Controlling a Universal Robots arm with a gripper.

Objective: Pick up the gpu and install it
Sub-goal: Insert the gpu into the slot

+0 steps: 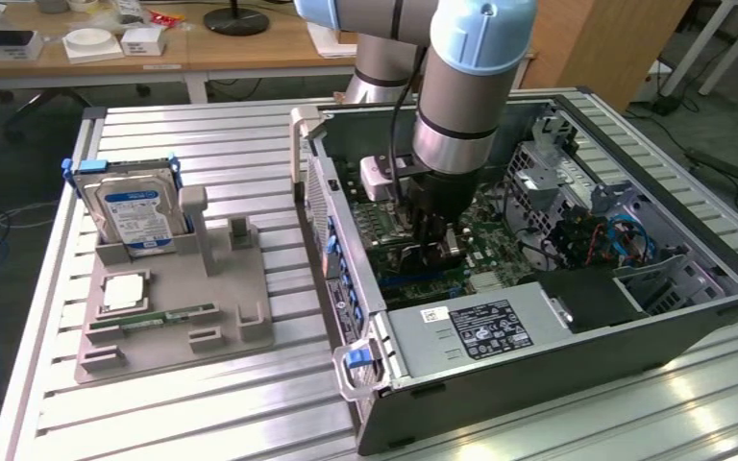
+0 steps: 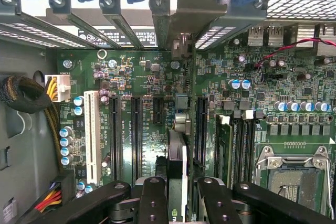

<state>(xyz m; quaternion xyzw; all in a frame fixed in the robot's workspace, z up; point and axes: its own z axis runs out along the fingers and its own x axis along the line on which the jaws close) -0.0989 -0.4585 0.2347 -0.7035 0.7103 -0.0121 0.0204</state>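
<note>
Above the motherboard [image 2: 131,72], thin gpu [image 2: 177,156] stands edge-on.

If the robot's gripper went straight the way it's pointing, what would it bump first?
Most likely the motherboard. The gripper points down into the open case with the gpu edge-on between its fingers, so the card's lower edge would probably reach the board's slots first. How close it is, I cannot tell.

Bench [image 1: 215,144] of ribbed brushed metal that shone softly, parts holder [image 1: 164,327] was matt grey plastic, computer case [image 1: 561,365] was dark painted sheet metal, motherboard [image 2: 131,72] looked glossy green, pincer [image 2: 178,184] links were matt black, gpu [image 2: 177,145] bracket was dull silver metal
</note>
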